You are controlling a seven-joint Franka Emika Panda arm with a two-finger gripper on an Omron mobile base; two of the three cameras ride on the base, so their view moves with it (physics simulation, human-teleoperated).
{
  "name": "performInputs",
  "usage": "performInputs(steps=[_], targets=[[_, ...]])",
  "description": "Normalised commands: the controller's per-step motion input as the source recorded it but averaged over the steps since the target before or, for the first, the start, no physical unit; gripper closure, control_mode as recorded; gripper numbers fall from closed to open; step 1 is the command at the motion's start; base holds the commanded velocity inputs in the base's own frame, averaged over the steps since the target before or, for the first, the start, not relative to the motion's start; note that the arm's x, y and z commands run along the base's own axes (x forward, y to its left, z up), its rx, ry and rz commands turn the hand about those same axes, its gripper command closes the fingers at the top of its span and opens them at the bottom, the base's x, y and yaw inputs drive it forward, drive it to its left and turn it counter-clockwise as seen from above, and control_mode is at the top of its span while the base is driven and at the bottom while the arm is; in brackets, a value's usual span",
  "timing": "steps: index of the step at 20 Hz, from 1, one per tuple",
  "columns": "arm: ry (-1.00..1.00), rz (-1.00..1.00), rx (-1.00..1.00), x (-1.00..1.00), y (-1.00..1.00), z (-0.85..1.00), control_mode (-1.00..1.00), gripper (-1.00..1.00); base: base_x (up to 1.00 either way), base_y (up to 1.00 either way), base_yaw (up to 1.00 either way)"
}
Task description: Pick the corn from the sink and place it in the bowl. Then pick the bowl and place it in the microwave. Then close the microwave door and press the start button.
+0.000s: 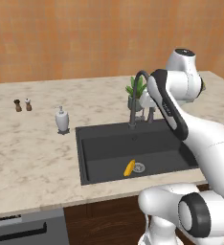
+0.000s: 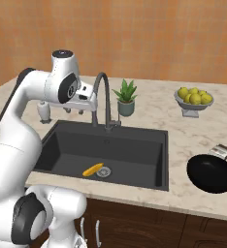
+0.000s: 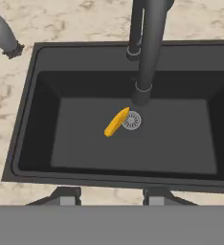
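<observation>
one corn (image 3: 116, 122) beside drain, sink (image 3: 42, 119) floor, below raised hand (image 3: 109, 195)

Corn (image 3: 117, 122) and sink (image 3: 37, 119) below the gripper (image 3: 108, 195), black bowl (image 2: 212, 173) off to its right.
Small yellow cob, flat on the dark grey basin floor, tilted, one end touching the round metal drain (image 3: 131, 120); straight down beneath the half-parted fingertips, well apart from them. Bowl upright on the counter, beside the sink's right rim.
</observation>
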Motion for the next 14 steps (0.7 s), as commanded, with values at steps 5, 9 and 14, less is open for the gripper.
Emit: performInputs(steps=[5,9,14], targets=[[0.13,-0.03,-0.11,0.04,0.3,-0.25,-1.0,-1.0,0.0,0.0,0.0],[0.14,-0.18,-0.31,0.15,1.0,-0.93,-1.0,-1.0,0.0,0.0,0.0],[0.1,-0.25,-0.13,0.48,0.89,-1.0,-1.0,-1.0,0.0,0.0,0.0]])
